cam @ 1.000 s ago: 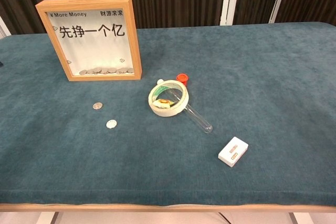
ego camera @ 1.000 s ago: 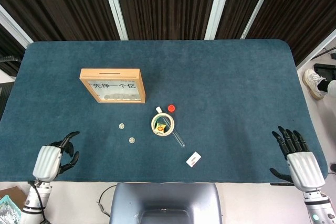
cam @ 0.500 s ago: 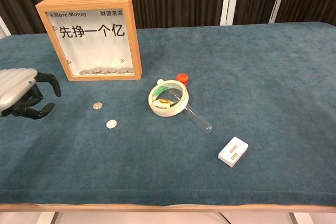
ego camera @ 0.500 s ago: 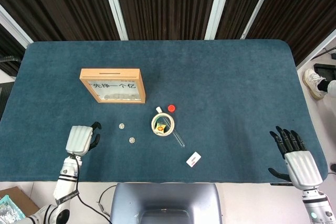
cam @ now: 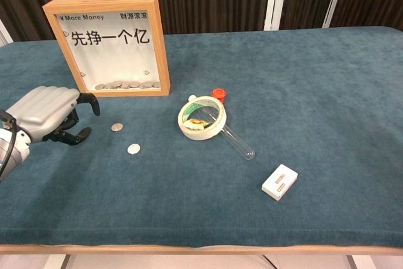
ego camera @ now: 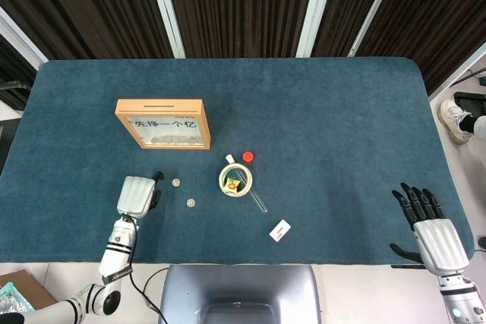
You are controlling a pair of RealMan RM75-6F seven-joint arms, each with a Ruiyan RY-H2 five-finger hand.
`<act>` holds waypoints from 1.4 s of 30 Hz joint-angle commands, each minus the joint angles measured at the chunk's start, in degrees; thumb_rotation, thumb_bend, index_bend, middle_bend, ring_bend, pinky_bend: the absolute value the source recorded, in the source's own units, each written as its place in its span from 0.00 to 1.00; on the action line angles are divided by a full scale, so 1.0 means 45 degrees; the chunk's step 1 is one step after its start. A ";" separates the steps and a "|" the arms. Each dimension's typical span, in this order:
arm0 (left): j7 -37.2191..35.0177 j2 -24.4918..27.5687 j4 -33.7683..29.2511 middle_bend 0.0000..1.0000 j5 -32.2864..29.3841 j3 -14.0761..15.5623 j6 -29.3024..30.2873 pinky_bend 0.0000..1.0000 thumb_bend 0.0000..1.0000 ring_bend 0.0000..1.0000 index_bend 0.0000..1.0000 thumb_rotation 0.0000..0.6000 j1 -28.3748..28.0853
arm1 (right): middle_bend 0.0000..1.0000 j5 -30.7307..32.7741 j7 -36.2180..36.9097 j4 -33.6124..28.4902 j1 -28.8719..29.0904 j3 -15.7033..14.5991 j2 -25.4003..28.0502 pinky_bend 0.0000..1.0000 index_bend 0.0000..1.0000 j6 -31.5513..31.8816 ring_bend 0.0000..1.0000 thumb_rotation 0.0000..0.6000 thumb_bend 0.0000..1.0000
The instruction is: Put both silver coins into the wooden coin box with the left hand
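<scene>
**Left hand closing in on the first coin**

The left hand point(cam: 50, 113) is hovering just left of the nearer silver coin point(cam: 116, 127), fingers loosely curled and apart, holding nothing. The second silver coin point(cam: 133, 148) is lying just beside the first, closer to the table's point(ego camera: 342, 111) front edge. The wooden coin box point(cam: 112, 45) is standing upright toward the back-left corner, its slot on top. I'd say a thumb-and-fingertip pinch from directly above would suit best, since the coin is lying flat on soft cloth. The right hand point(ego camera: 434, 234) is sitting spread and empty at the front-right corner.
</scene>
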 commanded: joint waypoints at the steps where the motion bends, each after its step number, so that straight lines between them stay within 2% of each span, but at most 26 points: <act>1: 0.0139 -0.0194 0.0192 1.00 -0.0235 -0.0088 -0.0212 1.00 0.39 1.00 0.38 1.00 -0.0176 | 0.00 0.0129 -0.0008 0.0010 -0.0034 0.0076 0.0003 0.01 0.00 0.0069 0.00 1.00 0.10; 7: 0.0164 -0.0241 0.0331 1.00 -0.0314 -0.0039 -0.0383 1.00 0.39 1.00 0.38 1.00 -0.0393 | 0.00 0.0139 0.0202 -0.0022 -0.0022 0.0063 0.0110 0.01 0.00 0.0033 0.00 1.00 0.10; 18: -0.0723 -0.0653 0.1194 1.00 -0.0006 0.0304 -0.0580 1.00 0.39 1.00 0.38 1.00 -0.0723 | 0.00 -0.0204 0.1935 0.0130 -0.0270 0.0022 0.0732 0.02 0.00 0.0790 0.00 1.00 0.10; 33: -0.1231 -0.1328 0.2368 1.00 0.0075 0.0387 -0.0867 1.00 0.39 1.00 0.39 1.00 -0.1187 | 0.00 -0.0294 0.2109 0.0225 -0.0334 -0.0009 0.0807 0.02 0.00 0.0872 0.00 1.00 0.10; 42: -0.1032 -0.1351 0.2418 1.00 -0.0061 0.0394 -0.0924 1.00 0.39 1.00 0.41 1.00 -0.1213 | 0.00 -0.0232 0.2045 0.0229 -0.0330 0.0018 0.0787 0.02 0.00 0.0811 0.00 1.00 0.10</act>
